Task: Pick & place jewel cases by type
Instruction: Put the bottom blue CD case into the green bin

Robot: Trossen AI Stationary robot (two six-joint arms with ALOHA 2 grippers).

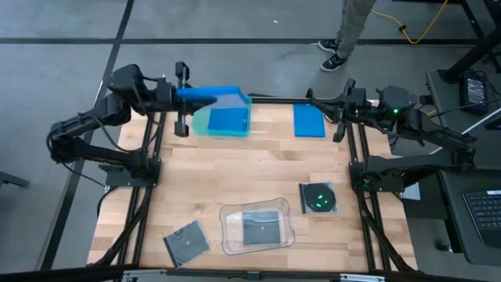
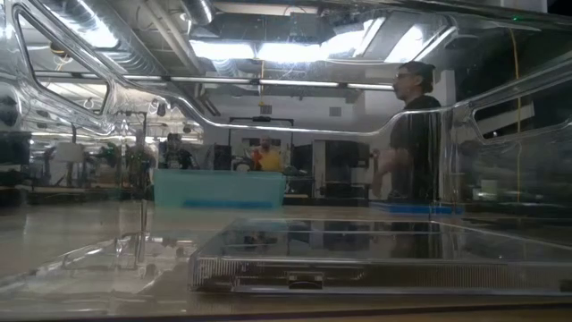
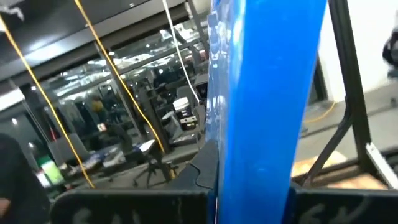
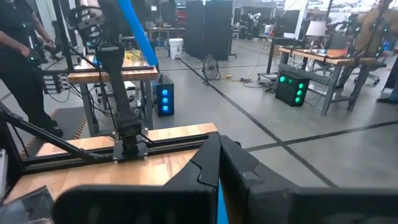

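Note:
My left gripper [image 1: 200, 98] is shut on a solid blue jewel case [image 1: 223, 94], held in the air over the teal tray [image 1: 205, 125] at the table's far left. Inside that tray a second blue case [image 1: 228, 119] lies flat. A third blue case [image 1: 308, 120] lies flat on the wood at the far right. Just beyond it my right gripper [image 1: 313, 98] hovers shut with nothing in it. Near the front, one dark case [image 1: 261, 227] lies in the clear tray [image 1: 231, 235], and two more dark cases [image 1: 318, 197] [image 1: 186, 241] lie on the table. My left gripper pinches the blue case between its two fingers at one edge [image 3: 249, 180], the case's flat faces against the fingers. The fingers reach about level from the table's left side. The case [image 3: 267, 93] stands nearly on edge, slightly tilted, and juts out past the fingers, clear of the tray below.
A person [image 2: 416, 134] stands beyond the table's far edge, feet [image 1: 335, 55] close to the right arm. Bare wood fills the table's middle between the far and near things. The low view looks through the clear tray's wall [image 2: 340, 259].

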